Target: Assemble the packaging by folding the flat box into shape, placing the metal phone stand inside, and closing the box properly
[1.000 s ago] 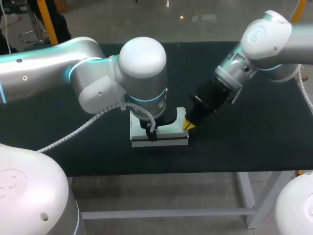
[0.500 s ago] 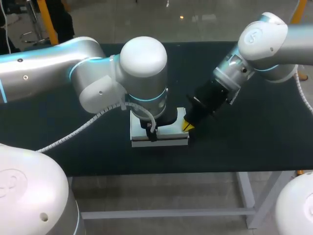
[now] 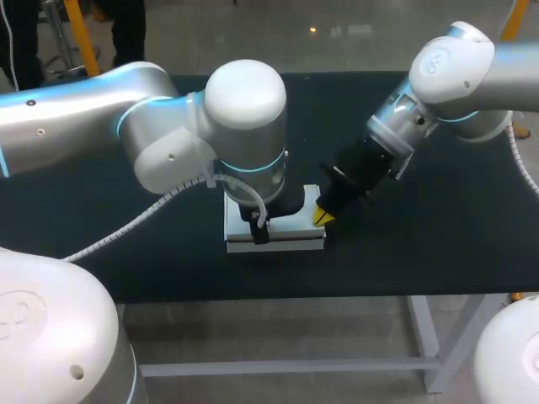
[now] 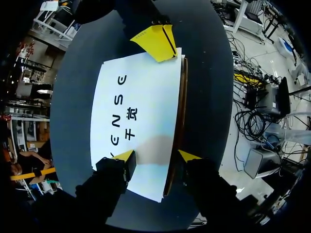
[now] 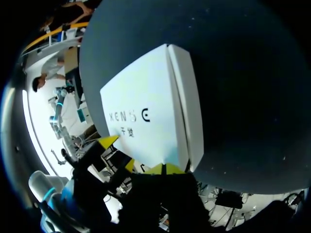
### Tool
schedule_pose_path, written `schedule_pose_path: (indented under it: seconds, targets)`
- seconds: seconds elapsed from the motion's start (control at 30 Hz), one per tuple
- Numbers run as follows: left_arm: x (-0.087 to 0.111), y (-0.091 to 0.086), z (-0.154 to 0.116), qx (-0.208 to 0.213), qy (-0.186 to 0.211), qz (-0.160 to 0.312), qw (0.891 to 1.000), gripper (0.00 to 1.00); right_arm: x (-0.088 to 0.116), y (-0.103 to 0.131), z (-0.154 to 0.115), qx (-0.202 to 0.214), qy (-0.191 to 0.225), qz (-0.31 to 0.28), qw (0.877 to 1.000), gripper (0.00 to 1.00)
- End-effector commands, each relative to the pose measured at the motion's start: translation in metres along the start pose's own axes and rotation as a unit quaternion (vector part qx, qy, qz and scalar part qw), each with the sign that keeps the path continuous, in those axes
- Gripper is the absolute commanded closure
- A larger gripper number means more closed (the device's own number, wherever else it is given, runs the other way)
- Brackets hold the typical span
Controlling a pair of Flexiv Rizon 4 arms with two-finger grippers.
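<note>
- On the dark counter (image 3: 421,236), about the middle and toward its near edge, lies the white box (image 3: 278,229), folded up and lying flat with its printed face up.
- Over it hangs the left claw (image 4: 156,156), set fairly wide: one tip rests on the printed face, the other stands just past the brown edge along the box's side.
- At the box's right end sits the right claw (image 3: 322,215), its two yellow tips pinched nearly together, most likely on the box's thin card edge, pressed against the top corner.
- Over the last second the right claw has crept slightly left onto that end; the box has not shifted.
- I take this for pressing the lid shut along its near edge with the left claw while the right arm steadies the box.
- No phone stand is visible, so I cannot tell whether it is inside.
</note>
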State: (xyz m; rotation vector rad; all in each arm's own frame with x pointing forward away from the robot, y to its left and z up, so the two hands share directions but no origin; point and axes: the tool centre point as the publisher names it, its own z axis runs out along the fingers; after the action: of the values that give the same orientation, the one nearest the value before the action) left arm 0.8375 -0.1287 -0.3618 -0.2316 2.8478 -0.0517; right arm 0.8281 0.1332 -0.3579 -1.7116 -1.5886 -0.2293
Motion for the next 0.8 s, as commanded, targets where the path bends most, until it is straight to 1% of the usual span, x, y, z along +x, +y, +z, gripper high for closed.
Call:
schedule_pose_path:
  seconds: [0.03,0.17,0.27,0.33,0.4,0.43,0.47,0.5,0.53,0.57,0.7,0.8]
  targets:
    - [0.000,0.006,-0.006,0.006,0.003,0.002,1.000,0.42,-0.001,0.002,0.000,0.003,0.001,0.000,1.000,1.00]
    - [0.001,0.010,-0.011,0.011,0.008,0.004,1.000,0.38,-0.002,0.003,0.000,0.003,0.001,0.000,1.000,1.00]
    - [0.000,0.014,-0.016,0.023,0.014,0.005,1.000,0.35,-0.002,0.003,-0.001,0.003,0.001,0.000,1.000,1.00]
    - [-0.001,0.018,-0.022,0.037,0.021,0.005,0.999,0.36,-0.002,0.003,-0.001,0.003,0.002,0.000,1.000,1.00]
    - [-0.002,0.021,-0.027,0.053,0.029,0.007,0.998,0.39,-0.002,0.003,0.000,0.003,0.002,0.001,1.000,1.00]
    - [-0.004,0.023,-0.031,0.068,0.041,0.005,0.997,0.47,-0.002,0.003,0.000,0.003,0.002,0.001,1.000,1.00]
    - [-0.005,0.024,-0.032,0.075,0.044,0.003,0.996,0.54,-0.002,0.003,0.000,0.003,0.002,0.001,1.000,1.00]
    - [-0.006,0.024,-0.034,0.080,0.047,-0.002,0.996,0.66,-0.003,0.003,0.000,0.002,0.002,0.001,1.000,1.00]
    - [-0.007,0.024,-0.034,0.084,0.051,-0.006,0.995,0.79,-0.003,0.003,0.000,0.002,0.002,0.001,1.000,1.00]
    - [-0.008,0.024,-0.034,0.087,0.053,-0.010,0.995,1.00,-0.003,0.003,0.000,0.002,0.002,0.001,1.000,1.00]
    - [-0.012,0.025,-0.029,0.097,0.071,-0.025,0.992,1.00,-0.002,0.003,0.000,0.002,0.002,0.000,1.000,1.00]
    - [-0.016,0.028,-0.024,0.104,0.092,-0.034,0.990,1.00,-0.002,0.003,0.000,0.002,0.002,0.001,1.000,1.00]
